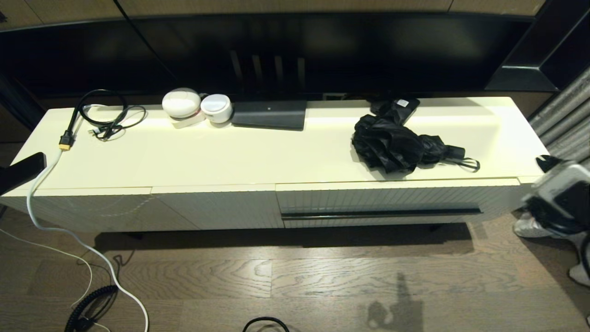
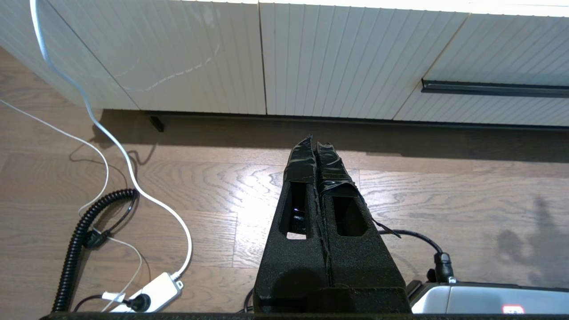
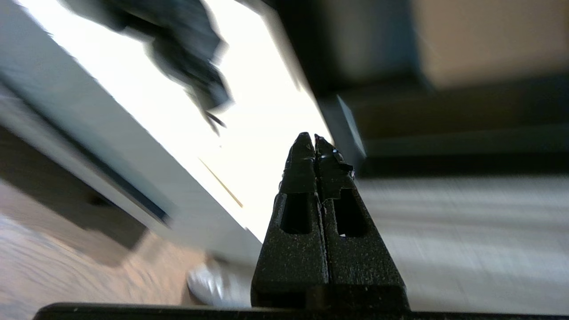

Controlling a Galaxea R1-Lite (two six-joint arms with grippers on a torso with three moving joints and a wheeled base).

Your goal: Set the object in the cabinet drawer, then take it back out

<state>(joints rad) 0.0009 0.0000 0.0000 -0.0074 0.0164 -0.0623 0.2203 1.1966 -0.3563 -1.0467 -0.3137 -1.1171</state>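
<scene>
The black folding umbrella [image 1: 400,146] lies on the cream cabinet top [image 1: 258,152] toward the right, its handle and wrist loop pointing right; the right wrist view shows it blurred [image 3: 191,49]. Below it the ribbed cream drawer [image 1: 392,198] is closed, with its long dark handle bar [image 1: 381,214], which also shows in the left wrist view [image 2: 493,88]. My right gripper [image 3: 312,138] is shut and empty, off the cabinet's right end; its arm [image 1: 560,193] shows at the head view's right edge. My left gripper [image 2: 313,143] is shut and empty, low over the floor before the cabinet's left part.
A small flat black box with a white label [image 1: 400,107] lies behind the umbrella. A dark flat device [image 1: 269,115], two white round devices [image 1: 196,105] and black cables [image 1: 103,115] sit further left. A white cable [image 1: 69,230] and power strip [image 2: 151,291] lie on the floor.
</scene>
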